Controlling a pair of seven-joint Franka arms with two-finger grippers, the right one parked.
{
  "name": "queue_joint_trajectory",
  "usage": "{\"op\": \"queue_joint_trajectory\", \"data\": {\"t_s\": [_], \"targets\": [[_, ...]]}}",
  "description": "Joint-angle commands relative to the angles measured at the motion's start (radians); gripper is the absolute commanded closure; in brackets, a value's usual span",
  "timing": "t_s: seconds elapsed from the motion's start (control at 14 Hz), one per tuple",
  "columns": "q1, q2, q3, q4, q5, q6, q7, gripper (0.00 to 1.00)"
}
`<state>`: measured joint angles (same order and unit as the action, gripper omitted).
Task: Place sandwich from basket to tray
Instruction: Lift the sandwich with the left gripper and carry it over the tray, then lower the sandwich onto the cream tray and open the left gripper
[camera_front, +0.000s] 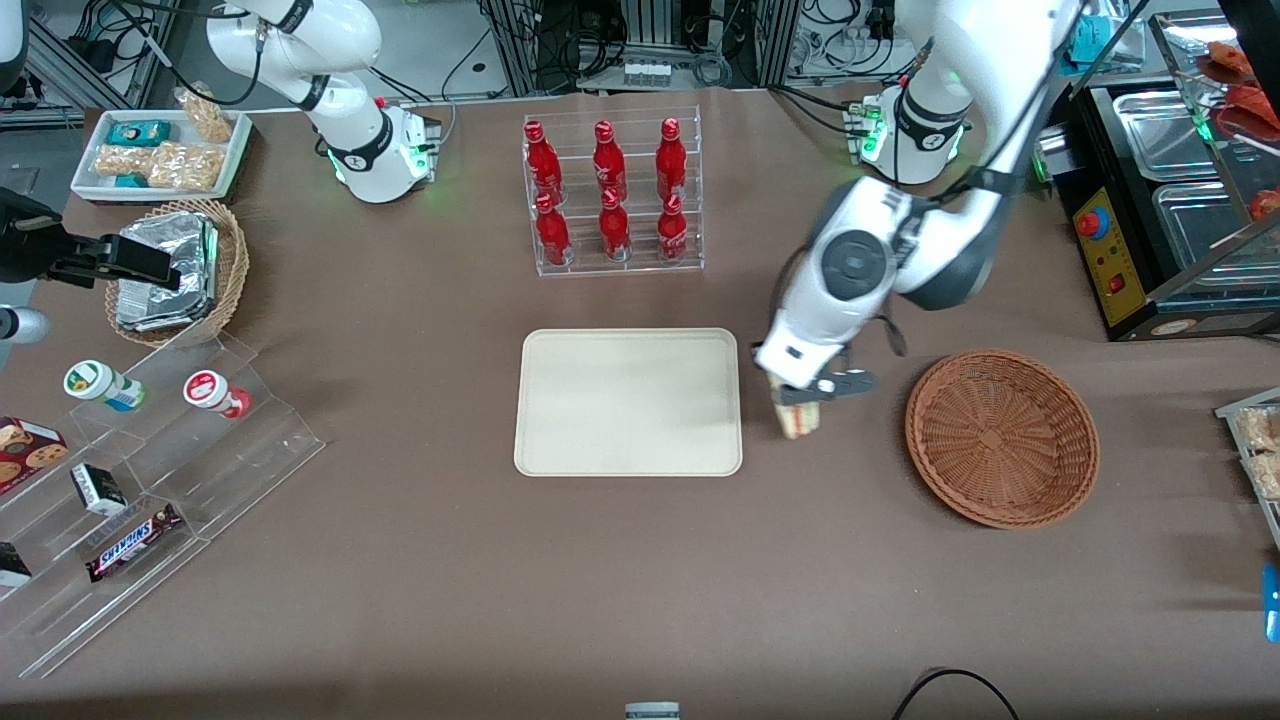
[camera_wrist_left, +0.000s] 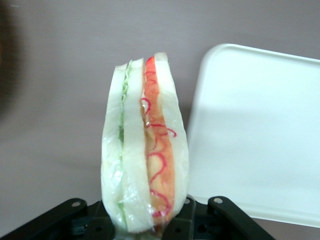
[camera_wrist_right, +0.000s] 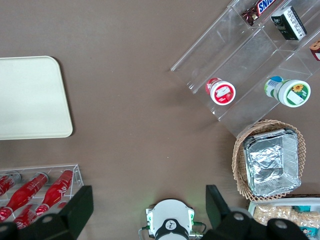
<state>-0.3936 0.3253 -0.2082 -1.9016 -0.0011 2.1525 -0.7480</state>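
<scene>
Gripper (camera_front: 800, 398): fingers clamp triangular white-bread sandwich (camera_wrist_left: 145, 150), beside cream rectangular tray (camera_front: 628, 401). Risk: soft, film-wrapped wedge may slip free short of the rim.

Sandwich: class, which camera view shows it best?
Left wrist view: the sandwich fills it, layers clear, held in the gripper. Front view shows it small under the gripper, between tray and basket. Right wrist view: absent.

Only legible text: "SNICKERS" on the brown candy bar (camera_front: 133, 541) lying on the clear acrylic stepped stand (camera_front: 150, 500) at the parked arm's end of the table; other labels unreadable.
</scene>
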Motion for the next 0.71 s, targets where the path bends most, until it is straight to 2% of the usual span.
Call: {"op": "queue_joint_trajectory", "data": {"t_s": [0.0,0.29,0.57,0.64], "targets": [[-0.131,0.164,0.015,0.201,-0.007,-0.022,-0.106,0.78],[-0.258,0.342,0.015,0.404,-0.005,-0.020,-0.185,0.75],[-0.306,0.414,0.016,0.424,0.003,0.061,-0.189,0.70],[-0.316,0.429,0.018,0.427,0.004,0.076,-0.191,0.52]]}}
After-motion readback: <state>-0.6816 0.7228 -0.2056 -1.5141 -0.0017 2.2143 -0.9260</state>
